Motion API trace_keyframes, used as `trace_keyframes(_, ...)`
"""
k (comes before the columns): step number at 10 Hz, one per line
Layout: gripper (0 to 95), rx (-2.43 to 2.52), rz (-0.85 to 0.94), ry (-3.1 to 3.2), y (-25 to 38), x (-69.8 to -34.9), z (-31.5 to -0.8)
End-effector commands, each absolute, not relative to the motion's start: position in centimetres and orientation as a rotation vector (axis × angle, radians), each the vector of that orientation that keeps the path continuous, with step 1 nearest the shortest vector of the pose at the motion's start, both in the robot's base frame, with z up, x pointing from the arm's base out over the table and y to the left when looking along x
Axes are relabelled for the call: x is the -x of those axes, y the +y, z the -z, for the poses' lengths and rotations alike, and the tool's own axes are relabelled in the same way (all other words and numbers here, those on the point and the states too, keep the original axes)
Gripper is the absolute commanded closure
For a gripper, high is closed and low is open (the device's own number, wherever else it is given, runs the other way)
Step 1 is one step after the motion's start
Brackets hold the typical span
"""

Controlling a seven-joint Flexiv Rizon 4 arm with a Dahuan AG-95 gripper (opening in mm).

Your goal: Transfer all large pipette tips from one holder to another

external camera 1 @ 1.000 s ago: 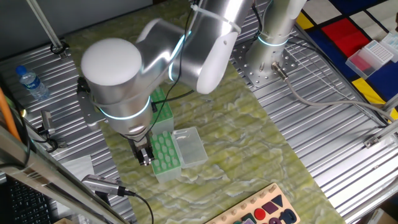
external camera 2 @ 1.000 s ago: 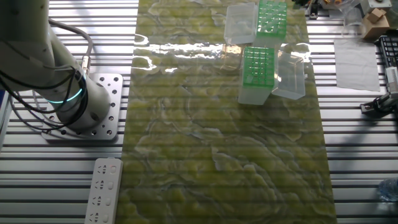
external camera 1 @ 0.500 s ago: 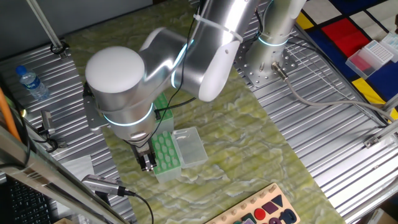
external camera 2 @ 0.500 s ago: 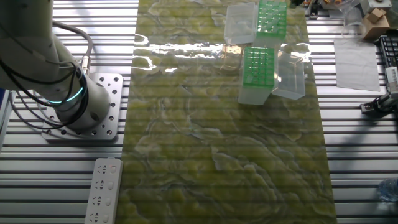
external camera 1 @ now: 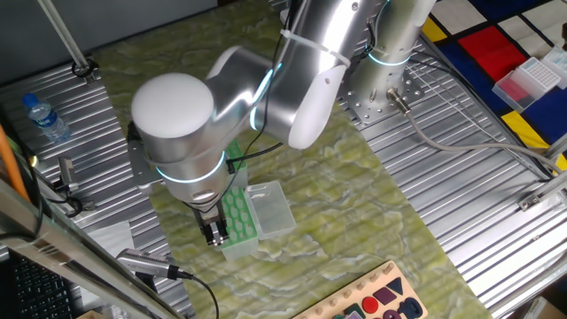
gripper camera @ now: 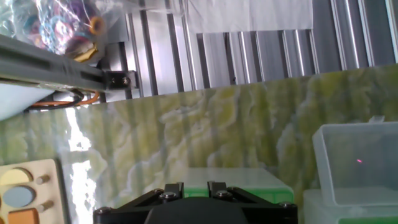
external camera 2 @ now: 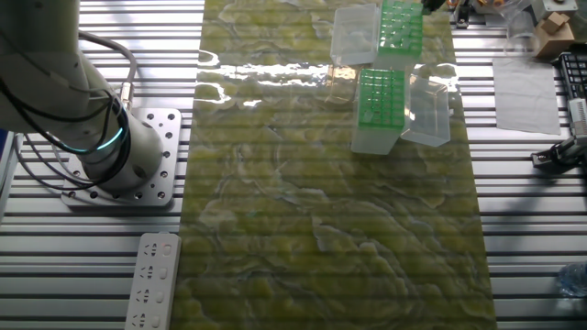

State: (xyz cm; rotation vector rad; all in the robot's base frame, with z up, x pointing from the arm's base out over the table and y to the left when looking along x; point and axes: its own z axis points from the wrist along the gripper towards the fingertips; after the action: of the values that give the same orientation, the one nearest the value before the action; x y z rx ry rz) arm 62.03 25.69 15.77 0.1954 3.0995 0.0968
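Note:
Two green racks show in both fixed views. The near rack (external camera 1: 239,217) holds rows of pale round dots, the large pipette tips (external camera 1: 236,211). The second rack (external camera 1: 233,160) is partly hidden behind the arm. In the other fixed view they are the far rack (external camera 2: 401,26) and the nearer rack (external camera 2: 380,95). My gripper (external camera 1: 215,233) hangs over the left end of the near rack, fingers close together with a narrow gap. In the hand view only the finger bases (gripper camera: 191,185) show, above a green rack (gripper camera: 255,194). I cannot tell if a tip is held.
A clear lid (external camera 1: 271,208) lies right of the near rack; the other rack's lid shows in the hand view (gripper camera: 357,163). Two clear lids (external camera 2: 353,35) (external camera 2: 427,110) flank the racks. A wooden shape board (external camera 1: 376,301) lies at the mat's front. A water bottle (external camera 1: 44,117) stands at left.
The arm has shifted to the right and slightly down, carrying the gripper along the near rack's left end. The racks and lids have not moved.

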Motion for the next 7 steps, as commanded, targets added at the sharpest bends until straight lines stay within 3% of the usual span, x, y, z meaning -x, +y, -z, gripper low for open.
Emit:
trace_keyframes(1,76.0,-0.198,-0.098,3.103,25.74,-61.95,-15.63)
trace_keyframes(7,76.0,-0.208,-0.085,3.120,25.91,-61.51,-15.14)
